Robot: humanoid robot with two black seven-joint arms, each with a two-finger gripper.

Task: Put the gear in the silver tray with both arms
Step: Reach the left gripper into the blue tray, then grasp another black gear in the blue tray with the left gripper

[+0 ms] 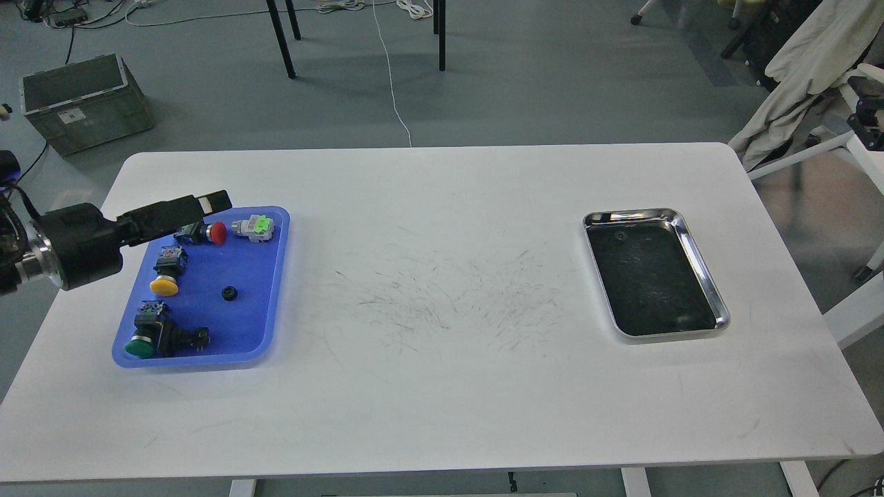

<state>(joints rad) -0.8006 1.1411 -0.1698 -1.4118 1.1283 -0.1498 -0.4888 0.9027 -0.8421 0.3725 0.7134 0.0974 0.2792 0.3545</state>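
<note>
A small black gear (229, 293) lies in the middle of the blue plastic tray (273, 276) at the table's left. The silver tray (697, 255), shiny with a dark scratched bottom, sits at the table's right. My left arm reaches in from the left; its gripper (207, 202) hovers over the blue tray's far left corner, above the red button, and I cannot tell its fingers apart. Only a dark bit of my right arm (869, 110) shows at the right edge, off the table; its gripper is out of view.
The blue tray also holds a red push button (217, 232), a yellow one (164, 284), a green one (140, 346), a grey-green switch (254, 228) and a black switch block (183, 338). A green crate (83, 103) stands on the floor; a white chair with cloth (808, 76) is at right.
</note>
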